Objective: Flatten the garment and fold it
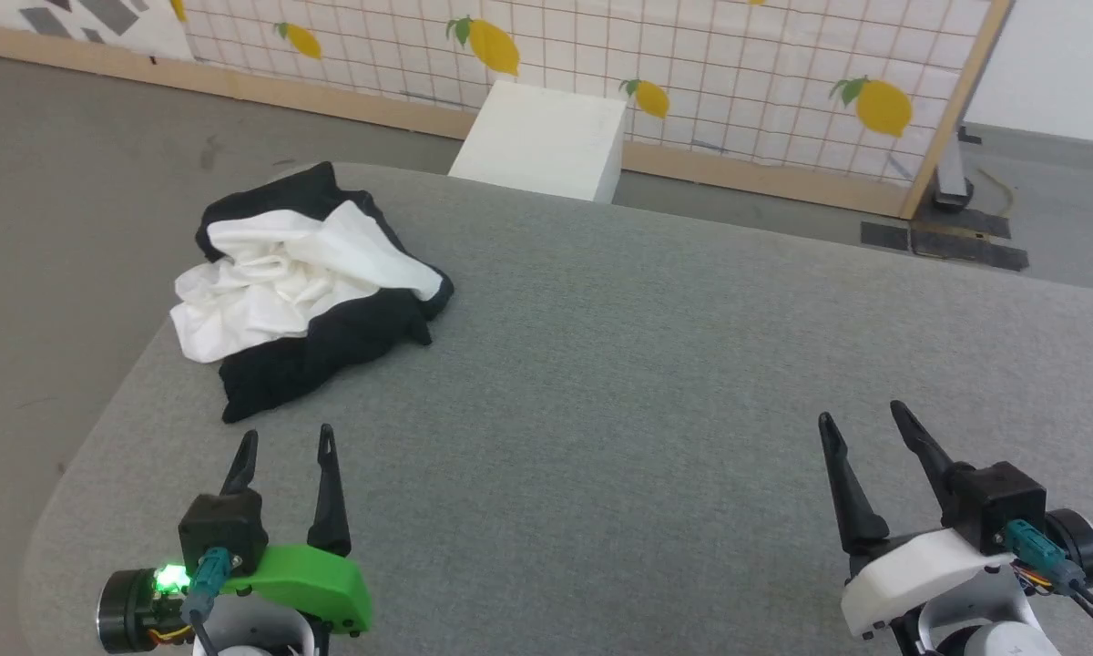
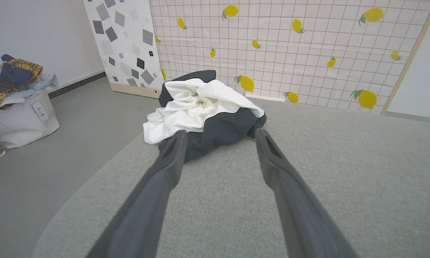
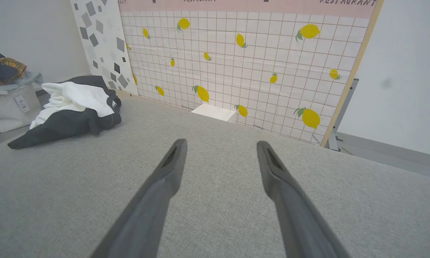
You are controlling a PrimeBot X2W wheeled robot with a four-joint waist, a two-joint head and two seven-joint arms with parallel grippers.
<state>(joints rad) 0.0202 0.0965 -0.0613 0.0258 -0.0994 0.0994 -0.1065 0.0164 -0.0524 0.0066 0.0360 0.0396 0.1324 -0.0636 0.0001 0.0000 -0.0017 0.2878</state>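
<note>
The garment (image 1: 301,282) lies crumpled in a heap near the far left corner of the grey table (image 1: 638,383), white cloth bunched on top of black sections. It also lies straight ahead in the left wrist view (image 2: 204,107) and at the far left in the right wrist view (image 3: 71,107). My left gripper (image 1: 287,439) is open and empty, its tips a short way in front of the heap's black edge, not touching it. Near the table's front right, my right gripper (image 1: 861,413) is open and empty, far from the garment.
A white box (image 1: 542,137) stands on the floor behind the table, before a lemon-patterned partition (image 1: 692,64). A bag heaped with clothes (image 2: 14,100) sits on the floor to the left. The table's left edge (image 1: 118,401) runs close beside the garment.
</note>
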